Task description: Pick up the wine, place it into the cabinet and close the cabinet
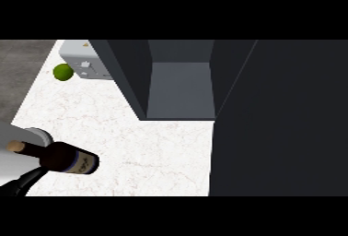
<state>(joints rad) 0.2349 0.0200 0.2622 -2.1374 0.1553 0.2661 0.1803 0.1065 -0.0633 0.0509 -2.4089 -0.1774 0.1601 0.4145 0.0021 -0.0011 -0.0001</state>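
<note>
The wine bottle (66,159), dark with a cork and a pale label, stands upright at the lower left. It stands in front of a grey-white object. Of my left hand (24,181) only a black digit shows, reaching in from the lower left edge towards the bottle; the rest is out of view. The cabinet (179,87) stands open at the top middle, with a bare grey floor inside. Its dark door (279,120) is swung out and fills the right side. My right hand does not show.
A green lime (62,72) lies at the far left of the white marble counter (156,147), next to a white appliance (84,64) by the cabinet's left wall. The counter's left edge runs diagonally past the lime.
</note>
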